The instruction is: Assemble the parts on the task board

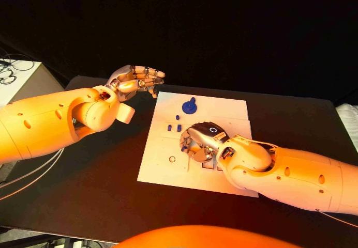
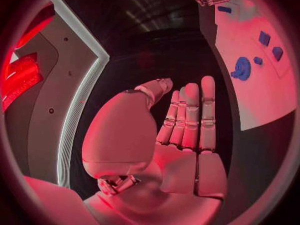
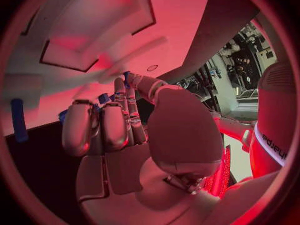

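Note:
The white task board lies mid-table. A blue round part stands near its far edge, also the round part in the left wrist view. Small blue pieces sit just nearer, the same pieces showing beside it. My right hand is above the board's middle with curled fingers; thumb and a finger pinch a small blue part, mostly hidden. Another blue piece lies on the board beyond. My left hand hovers off the board's far left corner, fingers straight, holding nothing.
The board has a round hole near its left edge and rectangular recesses. Black table surrounds the board. A white surface with cables stands at the far left.

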